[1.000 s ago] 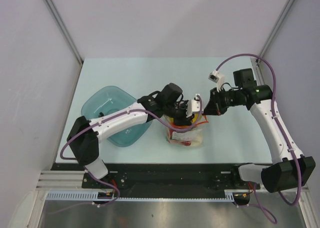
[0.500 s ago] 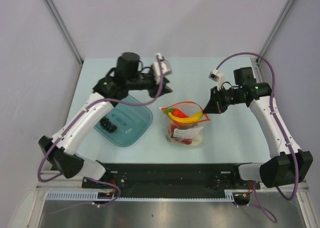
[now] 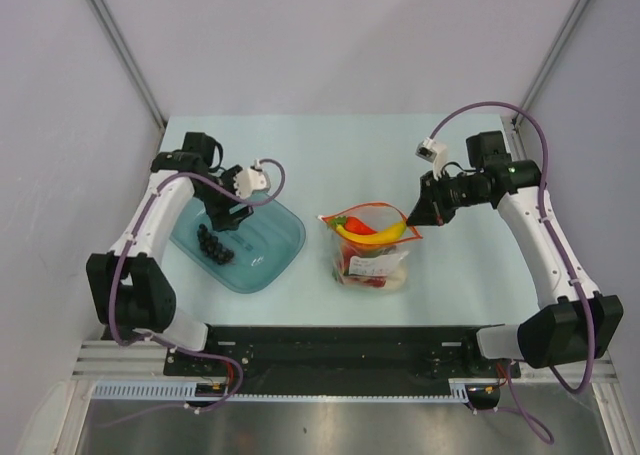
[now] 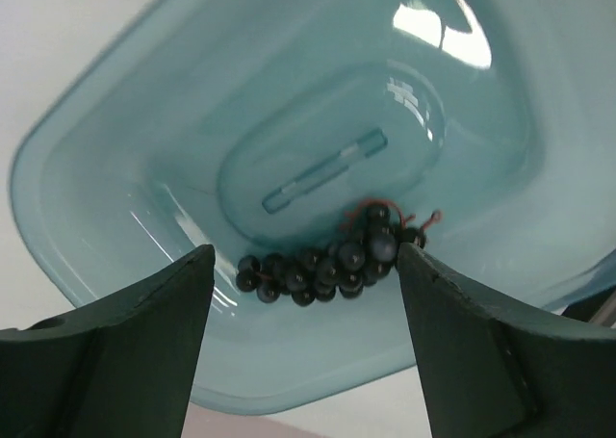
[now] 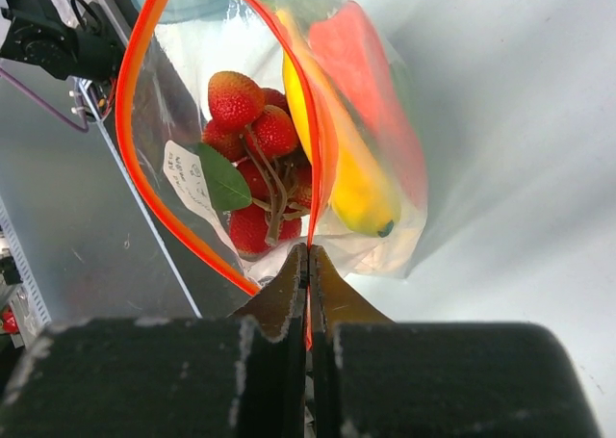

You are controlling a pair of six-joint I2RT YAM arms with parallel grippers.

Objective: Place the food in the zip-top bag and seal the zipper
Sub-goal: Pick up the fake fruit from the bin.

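Grape bunch (image 4: 332, 260) lay in the teal bowl (image 3: 288, 237) beneath the wide-open, empty left pincer (image 4: 305, 260), next needing a descent and grab (right pincer (image 5: 308, 255) clamped the zip-top bag's (image 3: 375, 265) zipper (image 5: 318, 188)).

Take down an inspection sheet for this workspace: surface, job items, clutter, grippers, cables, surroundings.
Surface: pale blue-green table, no spills seen.
Job's things: zip-top bag at mid-table, mouth open, zipper unsealed; banana, pepper and berry cluster inside it; grape bunch not yet bagged; cabbage not made out.
Clutter: teal bowl left of the bag, holding the grape bunch.
Grippers: left gripper open over the grape bunch; right gripper shut on the zipper.
Cables: purple cables loop along both arms.
Surroundings: white walls; black rail at the near edge.
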